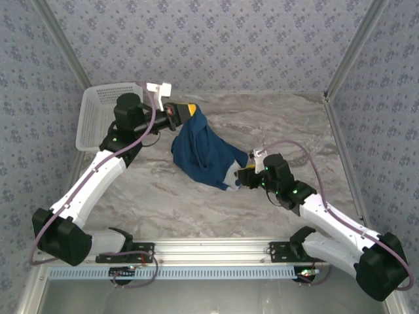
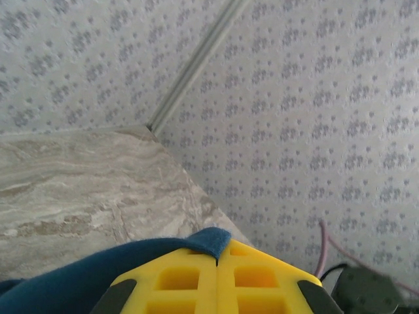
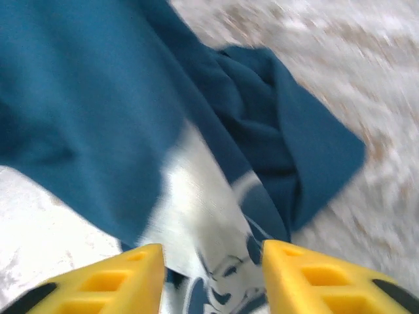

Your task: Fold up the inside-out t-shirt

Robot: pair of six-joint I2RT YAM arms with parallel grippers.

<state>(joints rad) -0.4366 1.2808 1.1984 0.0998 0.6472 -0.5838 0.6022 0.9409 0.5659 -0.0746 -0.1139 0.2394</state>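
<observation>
The inside-out t-shirt (image 1: 206,154) is a dark navy bundle in the middle of the marble table. Its upper corner is lifted by my left gripper (image 1: 186,111), which is shut on it. In the left wrist view the yellow fingers (image 2: 190,281) meet on a fold of blue cloth (image 2: 211,241). My right gripper (image 1: 241,176) is at the shirt's lower right end, by the whitish print (image 1: 230,178). In the right wrist view its gripper (image 3: 213,252) is open and the print (image 3: 196,209) lies between and beyond the tips, which are not clamped on it. The shirt (image 3: 85,98) spreads beyond.
A white lattice basket (image 1: 98,118) stands at the back left, just behind the left arm. Patterned walls enclose the table on three sides. Bare marble (image 1: 163,196) lies in front of the shirt, and more (image 1: 288,124) to its right.
</observation>
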